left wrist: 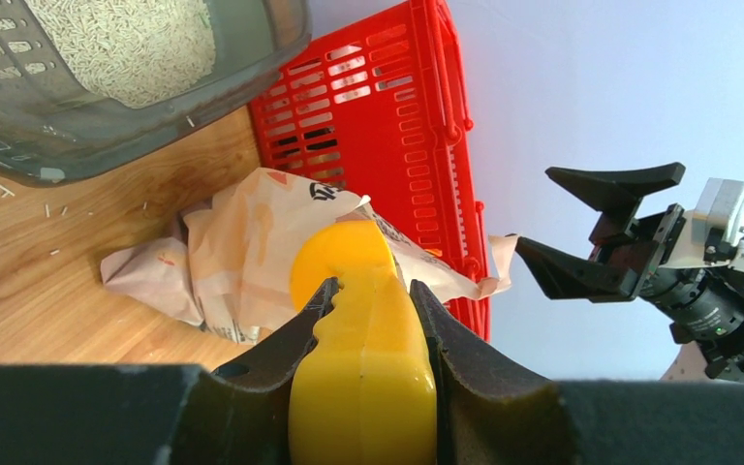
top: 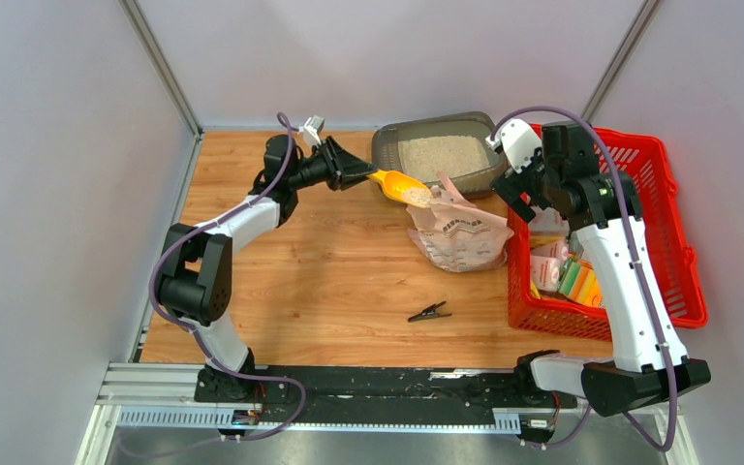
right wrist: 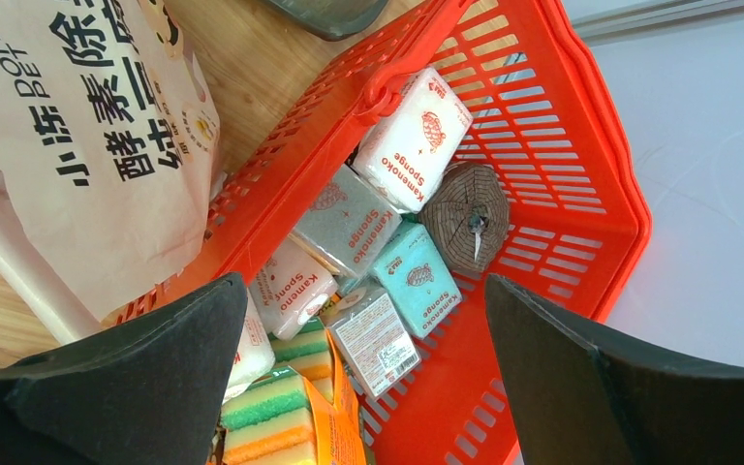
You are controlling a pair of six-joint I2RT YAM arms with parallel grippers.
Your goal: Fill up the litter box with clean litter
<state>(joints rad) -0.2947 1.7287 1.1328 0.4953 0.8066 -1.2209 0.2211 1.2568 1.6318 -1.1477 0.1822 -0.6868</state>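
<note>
The litter box [top: 384,147] sits at the back of the table and holds a layer of clean litter [top: 443,155]; both also show in the left wrist view, box [left wrist: 155,107] and litter [left wrist: 126,44]. My left gripper [top: 354,170] is shut on the handle of a yellow scoop [top: 402,186], which carries a little litter [top: 418,197] just in front of the box, above the open litter bag [top: 455,232]. In the left wrist view the gripper [left wrist: 368,286] clamps the scoop [left wrist: 354,257]. My right gripper [top: 515,189] is open and empty beside the bag's top, over the basket's left edge [right wrist: 363,291].
A red mesh basket [top: 673,242] with sponge packs [right wrist: 412,140] stands at the right, touching the bag [right wrist: 87,145]. A black clip [top: 429,312] lies on the wood in front of the bag. Loose granules lie on the table near the box [left wrist: 19,208].
</note>
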